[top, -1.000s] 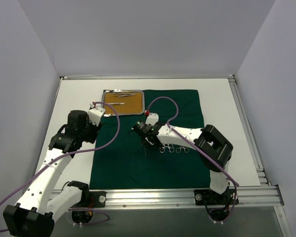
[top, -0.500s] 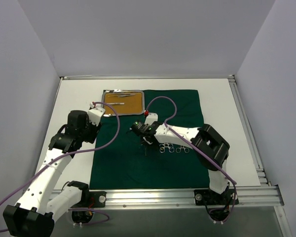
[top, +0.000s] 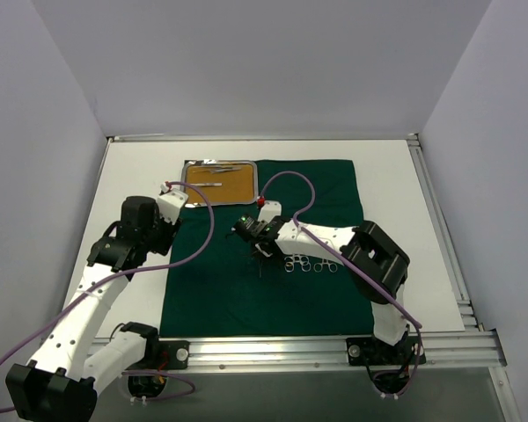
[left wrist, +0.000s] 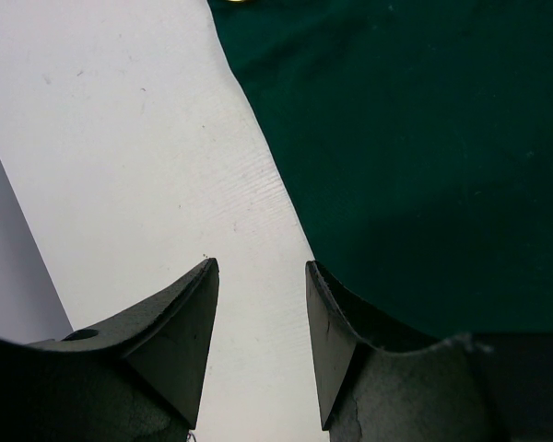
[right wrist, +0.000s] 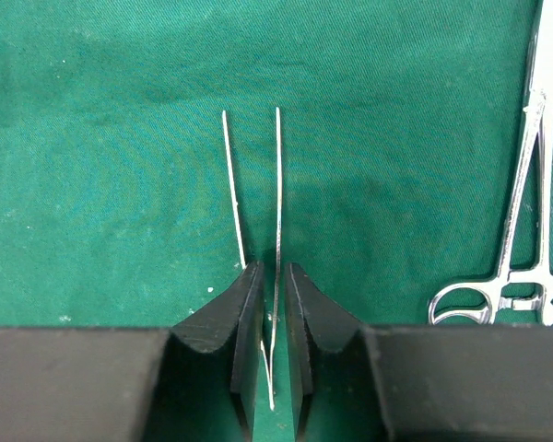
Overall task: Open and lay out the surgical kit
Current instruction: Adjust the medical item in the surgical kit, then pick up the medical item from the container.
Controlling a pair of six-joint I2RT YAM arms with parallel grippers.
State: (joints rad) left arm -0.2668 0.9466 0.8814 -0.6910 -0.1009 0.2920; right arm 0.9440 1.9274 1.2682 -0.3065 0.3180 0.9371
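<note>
A white table [top: 387, 176] between pale walls carries one dark green cloth [top: 220, 290], spread flat. One steel tray [top: 233, 186] sits on its far left corner and two clamps [top: 310, 264] lie side by side mid-cloth. One pair of tweezers [right wrist: 277, 184] sits between the right gripper's [right wrist: 273, 267] barely parted jaws; whether they pinch it is unclear. The left gripper [left wrist: 261, 267] hangs open and empty over the cloth's left edge.

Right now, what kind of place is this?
Probably a robotics test cell, not an operating room: plain grey walls enclose a white table, two white arms are bolted to its aluminium rail, and a dark green cloth holds ring-handled metal clamps.
</note>
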